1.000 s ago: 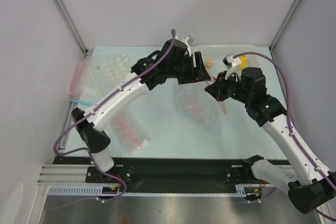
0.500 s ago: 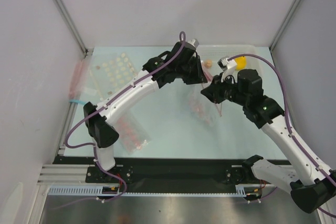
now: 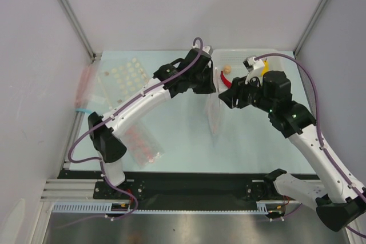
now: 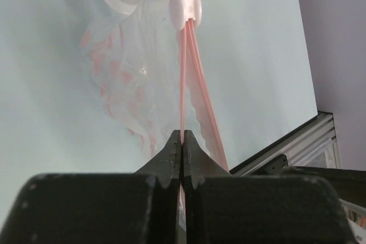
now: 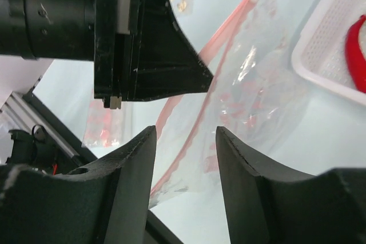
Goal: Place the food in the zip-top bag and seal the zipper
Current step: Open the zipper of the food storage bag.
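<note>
One zip-top bag (image 3: 214,115) hangs edge-on just left of the white tray (image 3: 234,51). Its zipper (image 4: 184,72) runs lengthwise away from the tray, slider (image 4: 185,8) end nearest it. The left gripper (image 4: 182,135) pinches the zipper tight; the right gripper (image 5: 186,132) stands parted, holding nothing. In the tray lie one chili (image 3: 223,79), one bulb (image 3: 227,69) and one yellow fruit (image 3: 263,68).

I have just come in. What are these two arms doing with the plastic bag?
The left hand is shut on the pink-red zipper of the clear zip-top bag and holds the bag up by that edge. The right hand is open close to the bag and grips nothing. The food is not yet inside: the red chili pepper and the beige bulb lie in the white tray.
</note>
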You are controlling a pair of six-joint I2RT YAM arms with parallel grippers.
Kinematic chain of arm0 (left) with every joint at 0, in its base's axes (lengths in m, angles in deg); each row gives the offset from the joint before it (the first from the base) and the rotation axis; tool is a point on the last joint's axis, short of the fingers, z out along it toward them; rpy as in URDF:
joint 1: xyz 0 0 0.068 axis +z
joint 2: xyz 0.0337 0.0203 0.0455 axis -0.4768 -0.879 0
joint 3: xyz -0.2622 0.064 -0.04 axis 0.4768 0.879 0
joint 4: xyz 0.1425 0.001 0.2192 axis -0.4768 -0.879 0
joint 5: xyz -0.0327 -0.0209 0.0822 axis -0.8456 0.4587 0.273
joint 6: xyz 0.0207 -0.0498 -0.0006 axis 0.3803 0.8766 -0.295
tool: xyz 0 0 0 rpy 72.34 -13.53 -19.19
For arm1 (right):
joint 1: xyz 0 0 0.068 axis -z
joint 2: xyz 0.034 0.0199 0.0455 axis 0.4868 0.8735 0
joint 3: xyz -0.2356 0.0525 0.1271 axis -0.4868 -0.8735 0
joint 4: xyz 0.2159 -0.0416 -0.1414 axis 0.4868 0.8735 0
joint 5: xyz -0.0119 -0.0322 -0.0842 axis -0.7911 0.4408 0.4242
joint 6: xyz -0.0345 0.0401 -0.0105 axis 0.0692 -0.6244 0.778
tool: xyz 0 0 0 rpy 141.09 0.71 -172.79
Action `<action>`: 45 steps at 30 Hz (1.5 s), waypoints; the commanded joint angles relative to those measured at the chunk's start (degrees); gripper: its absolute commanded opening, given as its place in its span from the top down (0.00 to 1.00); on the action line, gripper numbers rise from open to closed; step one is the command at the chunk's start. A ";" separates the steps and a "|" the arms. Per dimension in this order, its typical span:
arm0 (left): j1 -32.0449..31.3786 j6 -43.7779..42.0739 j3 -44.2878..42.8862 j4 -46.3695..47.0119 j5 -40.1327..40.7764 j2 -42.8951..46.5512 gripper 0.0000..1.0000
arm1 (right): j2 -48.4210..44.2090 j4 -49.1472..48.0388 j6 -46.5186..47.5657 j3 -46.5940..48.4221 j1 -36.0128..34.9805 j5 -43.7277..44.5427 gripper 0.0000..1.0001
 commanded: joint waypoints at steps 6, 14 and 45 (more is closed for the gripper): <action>-0.75 -2.84 0.17 0.51 3.10 4.86 1.00 | 3.43 5.34 -0.67 5.66 -0.14 6.53 0.46; -1.54 -2.93 -2.11 0.07 3.27 3.90 1.00 | 4.93 2.71 -2.69 3.29 -0.14 4.07 0.47; -6.99 -4.69 -4.23 -7.40 8.72 2.23 0.53 | 6.08 1.48 -8.49 3.99 -0.31 7.31 1.00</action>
